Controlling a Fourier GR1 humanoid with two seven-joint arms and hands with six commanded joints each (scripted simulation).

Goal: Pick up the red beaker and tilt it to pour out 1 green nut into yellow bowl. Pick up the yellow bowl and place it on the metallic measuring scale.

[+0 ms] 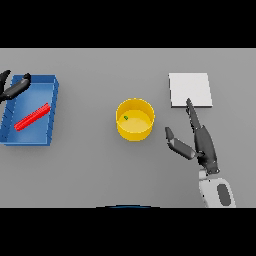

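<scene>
The yellow bowl (135,120) sits at the centre of the frame on the grey worktop (90,170), upright, with one small green nut (126,118) lying inside near its left wall; so I judge the pouring done and the lift of the bowl to be the step in hand. My right hand (197,142) lies at the right of centre, fingers straight and spread, thumb splayed toward the bowl, holding nothing; the bowl lies to its left and slightly up the frame, near but not touching, with bare worktop between thumb and rim. My longest fingers point up the frame, their tips reaching the lower edge of the metallic measuring scale (190,90), the pale square plate at the upper right; so this hand stands right of the bowl and below the scale, and the carry would run rightward and up. My left hand (14,87) is at the far upper left, relaxed open over the corner of the blue tray (54,112), well apart from the bowl; the red beaker (32,116) lies on its side in that tray, its long axis slanting from lower left to upper right; the right hand is plainly the nearer to the bowl.
</scene>
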